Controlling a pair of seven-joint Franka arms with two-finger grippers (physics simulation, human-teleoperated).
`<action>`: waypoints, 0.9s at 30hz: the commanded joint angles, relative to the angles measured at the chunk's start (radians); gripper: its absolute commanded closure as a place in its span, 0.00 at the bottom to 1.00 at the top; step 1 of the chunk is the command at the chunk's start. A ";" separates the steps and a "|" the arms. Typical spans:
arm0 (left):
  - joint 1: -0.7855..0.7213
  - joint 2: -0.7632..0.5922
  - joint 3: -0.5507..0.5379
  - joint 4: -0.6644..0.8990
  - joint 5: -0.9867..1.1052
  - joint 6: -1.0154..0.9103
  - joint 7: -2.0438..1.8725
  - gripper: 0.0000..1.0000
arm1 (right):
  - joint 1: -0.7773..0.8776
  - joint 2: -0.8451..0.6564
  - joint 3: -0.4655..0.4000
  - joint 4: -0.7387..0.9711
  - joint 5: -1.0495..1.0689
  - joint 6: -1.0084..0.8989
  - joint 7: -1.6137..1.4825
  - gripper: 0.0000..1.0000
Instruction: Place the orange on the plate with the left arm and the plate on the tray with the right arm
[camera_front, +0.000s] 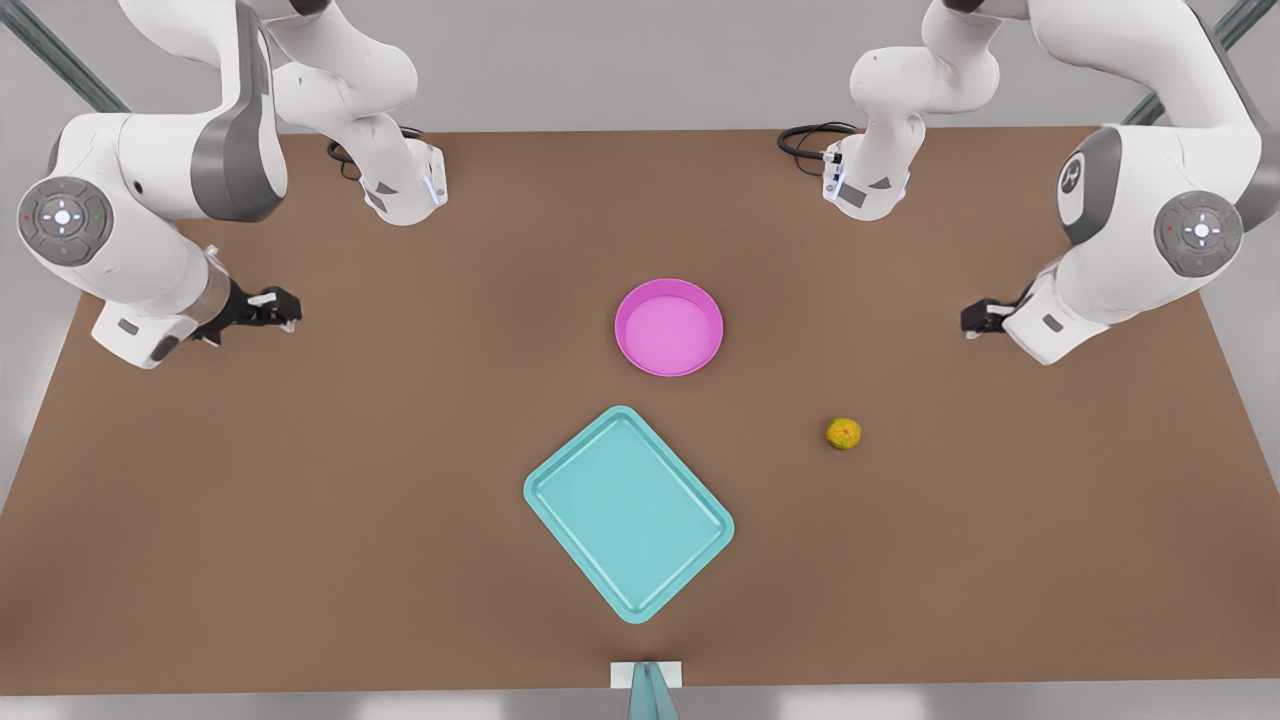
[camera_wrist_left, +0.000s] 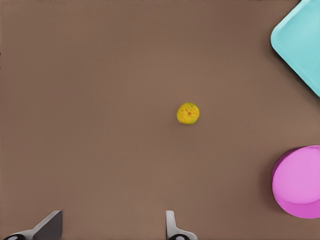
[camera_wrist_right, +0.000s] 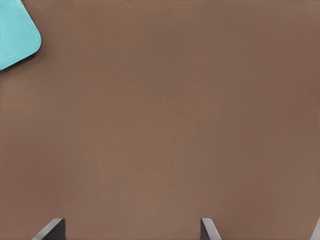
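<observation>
Turquoise tray (camera_front: 628, 513) nearest, orange (camera_front: 843, 433) well apart from spread left gripper (camera_front: 972, 320), right gripper (camera_front: 283, 310) spread

The round pink plastic-looking plate (camera_front: 669, 327) is showing a smooth, faintly glossy finish; the turquoise rectangular tray (camera_front: 629, 513) is looking smooth and satiny; the small yellow-orange fruit (camera_front: 843, 433) is looking dimpled; the brown tabletop (camera_front: 300, 500) is appearing matt.

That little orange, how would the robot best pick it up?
Probably from straight above, fingers closing across the widest part of the orange: it is round and sits alone on the table, clear all around. The open left gripper is nearest.
</observation>
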 joint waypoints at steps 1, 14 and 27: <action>0.000 0.002 0.000 0.000 0.000 0.036 -0.016 0.00 | 0.002 0.001 -0.001 0.000 0.003 0.054 -0.084 0.00; -0.102 0.516 -0.071 -0.179 -0.002 0.783 -0.126 0.00 | -0.021 0.175 -0.002 0.174 0.046 -0.074 0.026 0.00; -0.102 0.503 -0.040 -0.204 0.006 0.594 -0.129 0.00 | -0.023 0.193 -0.002 0.174 0.062 -0.077 0.028 0.00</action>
